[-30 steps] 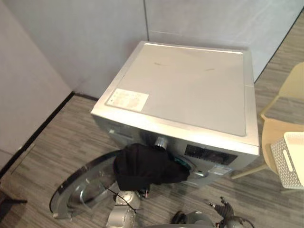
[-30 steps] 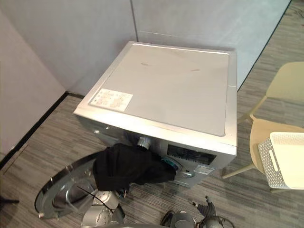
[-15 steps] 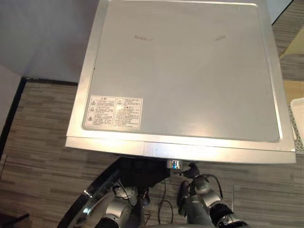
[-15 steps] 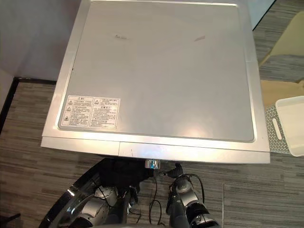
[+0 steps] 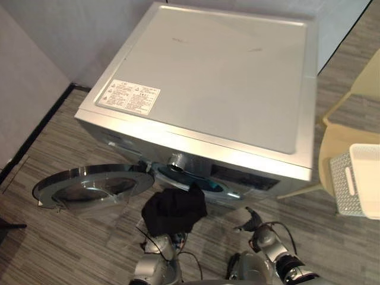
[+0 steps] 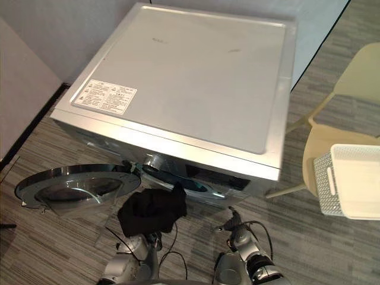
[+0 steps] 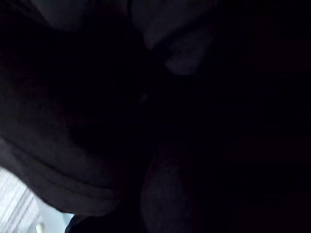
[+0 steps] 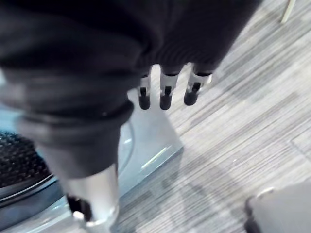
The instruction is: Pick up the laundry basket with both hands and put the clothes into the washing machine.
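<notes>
While the one silver washing machine (image 5: pixel 208 83) takes up the middle of the scene, backed against grey wall panels (image 5: pixel 77 29), its round door (image 5: pixel 89 185) hangs wide open to the left, low over the striped grey floor (image 5: pixel 53 148). One white label (image 5: pixel 127 97) sits on the near left corner of its lid, and one knob (image 5: pixel 176 162) juts from the front panel just above the drum opening (image 5: pixel 202 183). To the right stands one pale yellow chair (image 5: pixel 338 142), and on its seat rests the one white laundry basket (image 5: pixel 341 184), well apart from both arms.

One black garment (image 5: pixel 174 211) hangs bunched just near of the drum opening, outside the drum, its upper edge at the lip. It drapes over the left robot hand (image 5: pixel 159 244); cloth covers the left wrist view too, so I cannot tell how those fingers are set. The right robot hand (image 5: pixel 256 224) is low on the right, near the machine's front right corner, apart from the garment, its fingers (image 8: pixel 166 94) straight and spread with nothing in them.
</notes>
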Controlling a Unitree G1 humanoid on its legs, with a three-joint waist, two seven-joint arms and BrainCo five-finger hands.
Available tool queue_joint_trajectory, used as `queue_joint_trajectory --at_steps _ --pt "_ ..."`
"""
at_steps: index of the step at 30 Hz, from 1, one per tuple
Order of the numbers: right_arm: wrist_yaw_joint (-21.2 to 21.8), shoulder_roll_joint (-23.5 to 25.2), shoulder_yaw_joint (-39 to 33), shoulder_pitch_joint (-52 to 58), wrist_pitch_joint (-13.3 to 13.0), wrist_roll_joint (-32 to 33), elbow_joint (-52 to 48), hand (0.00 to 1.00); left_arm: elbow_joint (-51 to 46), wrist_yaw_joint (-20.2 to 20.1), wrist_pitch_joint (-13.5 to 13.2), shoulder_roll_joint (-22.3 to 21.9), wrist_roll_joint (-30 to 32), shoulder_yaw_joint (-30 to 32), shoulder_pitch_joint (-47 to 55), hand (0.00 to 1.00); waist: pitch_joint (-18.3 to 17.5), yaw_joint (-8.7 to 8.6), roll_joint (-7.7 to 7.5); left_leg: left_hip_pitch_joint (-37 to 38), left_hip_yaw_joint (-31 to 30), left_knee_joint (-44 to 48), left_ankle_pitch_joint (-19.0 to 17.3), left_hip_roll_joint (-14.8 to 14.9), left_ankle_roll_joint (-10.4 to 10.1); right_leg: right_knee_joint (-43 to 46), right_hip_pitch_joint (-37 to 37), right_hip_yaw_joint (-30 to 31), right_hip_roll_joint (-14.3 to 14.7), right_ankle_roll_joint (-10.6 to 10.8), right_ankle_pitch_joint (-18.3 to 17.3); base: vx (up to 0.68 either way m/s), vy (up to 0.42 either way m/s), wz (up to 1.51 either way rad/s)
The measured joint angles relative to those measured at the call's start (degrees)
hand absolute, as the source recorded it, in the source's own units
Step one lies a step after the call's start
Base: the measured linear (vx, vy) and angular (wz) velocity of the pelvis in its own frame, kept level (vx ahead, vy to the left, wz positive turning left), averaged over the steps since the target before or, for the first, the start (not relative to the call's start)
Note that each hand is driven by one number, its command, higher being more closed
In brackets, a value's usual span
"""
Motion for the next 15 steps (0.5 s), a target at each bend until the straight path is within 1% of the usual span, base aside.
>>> queue_joint_trajectory --at_steps 1,3,4,5,6,7,8,9,10,11,12,13,15 --pt "0.0 -0.3 -0.7 0.0 0.3 0.0 0.0 0.00 0.0 -0.2 0.0 0.0 0.1 -0.5 -0.3 1.00 -0.2 -0.01 0.13 0.0 1.4 3.3 -2.2 -0.1 -0.3 -1.1 0.4 -1.3 0.1 -0.8 0.6 -0.23 -0.285 0.67" --pt "0.0 -0.3 -2.7 1.9 0.6 0.0 -0.5 0.00 0.0 -1.2 0.0 -0.1 0.6 -0.9 -0.8 1.00 -1.6 -0.29 0.34 1.5 6.6 19.0 -12.6 1.6 1.9 -7.3 2.6 -4.8 2.2 -2.5 4.3 -0.17 -0.206 0.60" --pt "0.1 -0.3 -2.7 3.1 0.9 0.0 -0.7 0.00 0.0 -1.3 0.1 -0.1 0.6 -1.1 -0.6 1.00 -2.5 -0.49 0.43 4.0 7.6 21.3 -15.5 1.6 1.2 -9.2 3.1 -5.7 3.0 -2.9 5.5 -0.16 -0.172 0.61" --pt "0.1 0.0 -3.0 4.6 1.0 0.0 -0.9 0.00 0.0 -1.5 0.3 -0.1 0.7 -1.6 -0.6 1.00 -3.9 -1.35 0.70 7.3 7.3 20.2 -18.7 0.6 -1.3 -11.1 3.4 -7.3 3.9 -3.3 6.6 -0.07 -0.049 0.51" --pt "0.1 0.2 -3.6 5.4 1.1 0.1 -1.0 0.00 0.0 -1.8 0.5 0.1 0.7 -2.2 -0.9 1.00 -4.7 -1.63 0.98 9.2 7.0 18.2 -20.2 -0.3 -2.6 -11.5 3.4 -8.0 4.0 -3.3 6.8 -0.07 -0.017 0.72" --pt "0.1 0.9 -5.1 7.2 1.2 0.4 -2.0 0.00 0.0 -2.4 0.8 0.1 1.2 -3.1 -1.9 1.00 -5.4 -2.42 1.24 12.2 7.0 12.3 -22.0 -1.9 -4.0 -11.9 3.3 -9.8 4.0 -3.2 7.1 -0.06 0.052 0.88" --pt "0.1 2.0 -6.7 8.5 1.3 1.1 -2.9 0.00 0.0 -2.5 1.1 0.1 1.8 -4.3 -3.0 1.00 -5.8 -3.36 1.34 14.1 7.2 4.9 -22.3 -3.5 -4.1 -12.6 3.3 -11.7 3.9 -2.8 7.7 -0.07 0.070 0.90" --pt "0.1 2.7 -7.3 9.0 1.3 1.4 -3.1 0.00 0.1 -2.5 1.3 0.3 1.8 -4.8 -3.4 1.00 -6.2 -3.74 1.22 14.9 7.3 1.7 -22.3 -4.2 -4.0 -12.9 3.2 -12.4 3.9 -2.9 8.2 -0.07 0.101 0.77" --pt "0.2 4.2 -8.3 10.1 1.5 2.6 -3.2 0.00 0.6 -2.9 1.9 0.6 2.0 -6.0 -4.0 1.00 -7.1 -4.43 0.36 15.7 7.2 -3.0 -19.3 -5.9 -2.6 -14.0 2.6 -13.2 3.5 -3.5 10.1 -0.03 0.081 0.39" --pt "0.2 4.9 -8.4 10.6 1.5 3.3 -3.5 0.00 1.0 -3.1 2.0 1.1 2.3 -6.1 -4.2 1.00 -7.4 -4.38 0.50 16.2 7.2 -4.9 -18.2 -6.2 -2.1 -14.3 2.4 -13.3 3.6 -3.5 11.2 -0.02 0.115 0.26" --pt "0.2 6.7 -8.4 11.9 1.5 4.9 -4.9 0.00 2.0 -3.7 2.2 1.9 2.3 -6.6 -4.6 1.00 -7.6 -4.38 0.31 17.3 7.4 -6.7 -17.5 -6.9 -1.5 -13.1 2.1 -12.9 2.9 -3.6 12.1 -0.01 0.124 0.02" --pt "0.3 7.4 -8.4 12.1 1.5 5.2 -5.4 0.00 2.3 -3.6 2.2 2.1 2.3 -6.6 -4.5 1.00 -7.7 -4.35 0.12 17.6 7.7 -6.7 -17.5 -7.1 -1.4 -12.1 1.8 -12.4 2.3 -3.6 12.1 -0.01 0.154 -0.14" --pt "0.2 8.1 -8.0 12.1 1.3 5.9 -6.3 0.00 2.8 -3.5 2.3 3.2 2.3 -6.3 -4.3 1.00 -7.7 -4.33 0.12 19.1 9.2 -6.7 -17.2 -7.2 -1.0 -6.4 0.1 -11.0 0.4 -3.7 12.9 -0.02 0.106 -0.27"
